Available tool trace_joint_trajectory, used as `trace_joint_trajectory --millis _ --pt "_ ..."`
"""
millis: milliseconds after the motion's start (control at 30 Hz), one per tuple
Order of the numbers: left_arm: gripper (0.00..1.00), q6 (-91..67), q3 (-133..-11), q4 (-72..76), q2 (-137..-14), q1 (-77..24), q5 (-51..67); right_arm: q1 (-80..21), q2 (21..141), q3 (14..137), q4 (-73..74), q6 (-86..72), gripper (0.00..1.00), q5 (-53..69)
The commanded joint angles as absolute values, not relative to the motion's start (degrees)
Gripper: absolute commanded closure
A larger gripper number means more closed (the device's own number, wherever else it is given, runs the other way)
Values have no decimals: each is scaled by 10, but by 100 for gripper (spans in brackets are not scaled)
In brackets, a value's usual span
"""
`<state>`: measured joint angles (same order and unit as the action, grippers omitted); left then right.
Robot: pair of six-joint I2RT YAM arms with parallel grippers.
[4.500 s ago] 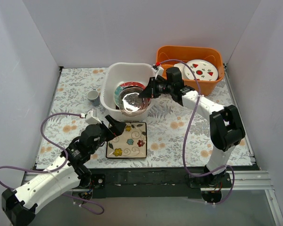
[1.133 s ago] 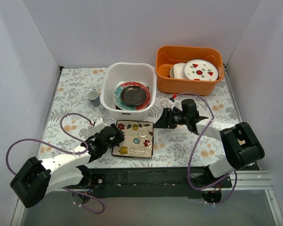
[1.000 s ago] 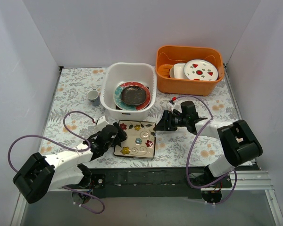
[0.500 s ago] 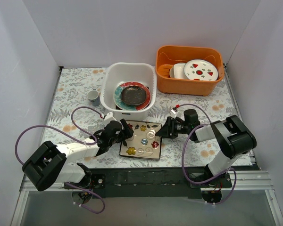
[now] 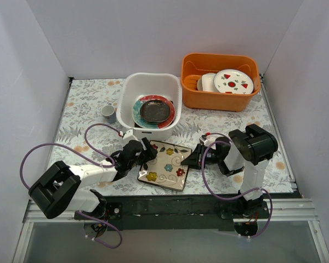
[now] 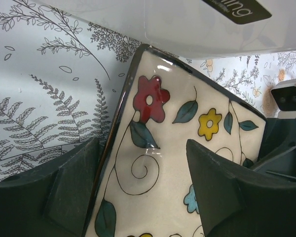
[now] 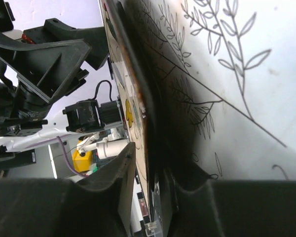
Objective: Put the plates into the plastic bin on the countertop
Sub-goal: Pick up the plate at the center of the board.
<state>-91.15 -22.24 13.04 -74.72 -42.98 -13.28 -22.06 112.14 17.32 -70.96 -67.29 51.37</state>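
The white square plate with coloured flowers (image 5: 165,165) lies turned askew on the countertop (image 5: 82,118), in front of the plastic bin (image 5: 127,98). My left gripper (image 5: 146,153) is open at the plate's left edge. In the left wrist view (image 6: 143,145) one finger is off the rim and one is over the plate (image 6: 172,143). My right gripper (image 5: 193,159) is shut on the plate's right rim (image 7: 119,64), one finger above and one under it (image 7: 147,165), and that edge is raised. The bin holds the teal-and-red round plate (image 5: 137,109) and the dark round plate (image 5: 155,110).
An orange tub (image 5: 219,98) at the back right holds a white round plate with red fruit marks (image 5: 233,81) and a white squarish dish. A small cup (image 5: 108,113) stands left of the bin. The bin's wall (image 6: 187,24) is just beyond the square plate.
The right gripper left the dark plate in the bin and came down to the square plate's right edge. The left gripper slid the plate to the right, and it turned.
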Motion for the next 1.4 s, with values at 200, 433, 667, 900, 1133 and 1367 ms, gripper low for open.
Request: trace_joint_trajectory --millis 200,433,667,900,1133,1367 --pt "30 -936 -202 63 -693 -456 -82 -257 1044 246 -681 -594 96 543" --pt "27 -944 -195 9 -622 -462 -114 -259 1004 293 -525 -504 99 533" --pt "21 -946 -180 -24 -550 -463 -140 -258 1000 273 -542 -510 99 541" --pt "11 -926 -195 -30 -526 -463 -163 -254 940 258 -506 -498 99 544" --pt "3 -891 -217 -4 -499 -463 -160 -227 827 244 -375 -438 99 530" --pt "2 -869 -248 9 -486 -463 -177 -214 727 276 -216 -371 99 512"
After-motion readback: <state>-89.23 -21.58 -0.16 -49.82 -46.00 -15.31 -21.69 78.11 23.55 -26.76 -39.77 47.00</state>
